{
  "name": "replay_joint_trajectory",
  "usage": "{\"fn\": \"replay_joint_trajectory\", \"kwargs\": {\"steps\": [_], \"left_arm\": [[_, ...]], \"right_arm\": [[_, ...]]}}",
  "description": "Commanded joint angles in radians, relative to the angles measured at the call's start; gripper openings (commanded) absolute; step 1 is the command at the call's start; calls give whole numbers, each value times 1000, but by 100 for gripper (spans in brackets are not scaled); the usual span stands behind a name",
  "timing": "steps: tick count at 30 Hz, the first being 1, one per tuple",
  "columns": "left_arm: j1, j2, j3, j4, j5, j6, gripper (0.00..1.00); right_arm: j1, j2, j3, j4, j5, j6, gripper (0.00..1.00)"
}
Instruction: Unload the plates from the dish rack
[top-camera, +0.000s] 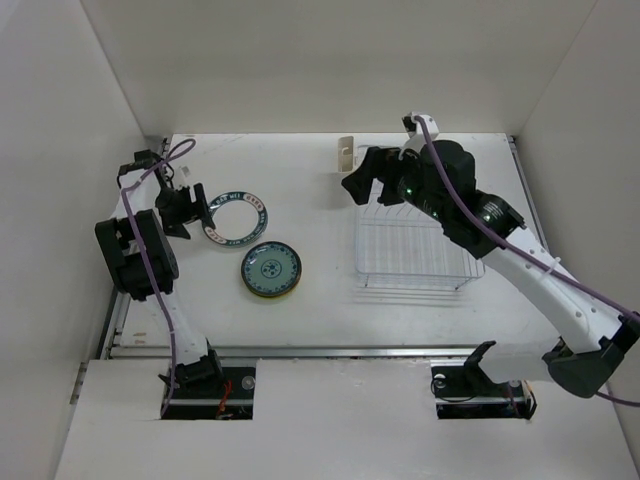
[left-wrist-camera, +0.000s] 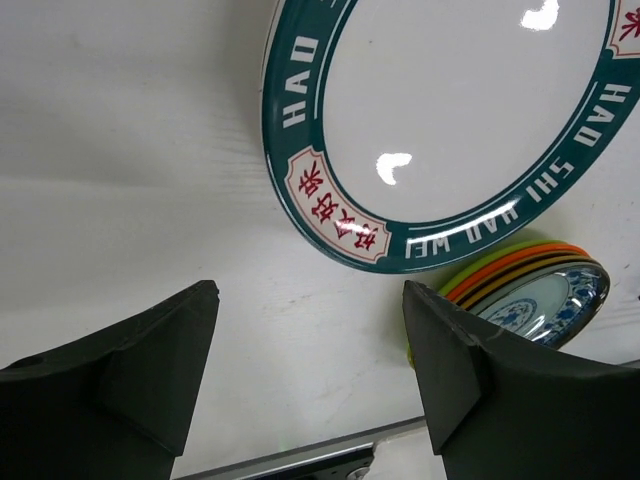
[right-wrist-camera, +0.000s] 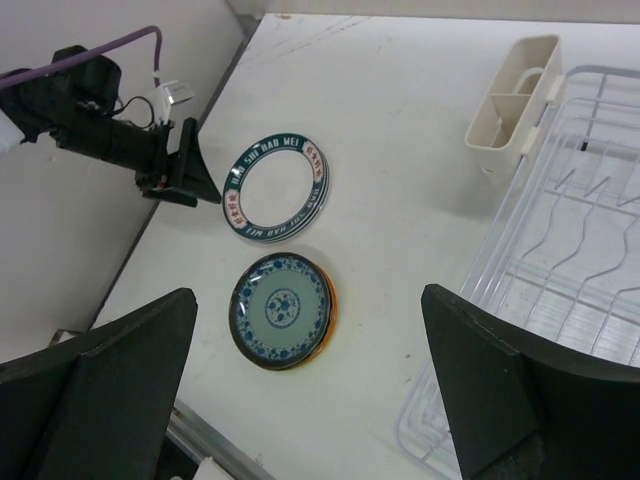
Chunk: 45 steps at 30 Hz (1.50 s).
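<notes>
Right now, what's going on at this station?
Plate unloading, apparently near its end. The dish rack looks empty in the top view. Left of it on the table lie two piles: one topped by a teal-rimmed white plate, one by a blue-patterned plate over orange and green ones. The left gripper stands open beside the teal-rimmed plate, holding nothing. The right gripper hangs open over the rack, empty.

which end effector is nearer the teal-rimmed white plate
Left. The left end effector is just beside the plate; the right end effector is by the dish rack.
</notes>
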Motion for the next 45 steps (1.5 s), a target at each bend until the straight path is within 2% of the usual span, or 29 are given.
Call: {"fn": "replay_joint_trajectory", "kwargs": {"steps": [1,7,10,11,16,19,28,39,45], "left_arm": [[3,-139,27,-39,-59,18,72],[3,-300,-17,-39,-232,18,79],[3,-390,-31,-30,-308,5,83],[12,-412,-43,-15,-380,-19,86],[13,-539,-62,45,-655,-87,100],[13,-617,-83,87,-776,-99,100],[13,-703,-109,76,-798,-146,100],[13,-782,-151,98,-862,-110,100],[13,-800,-141,98,-836,-130,100]], "right_arm": [[-3,-54,-3,0,74,17,100],[-3,-150,-36,-64,211,17,100],[-3,-216,-58,-104,342,17,100],[-3,-233,-58,-116,419,26,100],[-3,-330,-90,-227,594,38,100],[-3,-353,-108,-281,636,38,100],[-3,-419,-133,-322,602,23,100],[-3,-459,-181,-333,623,14,100],[-3,-480,-181,-333,623,14,100]]}}
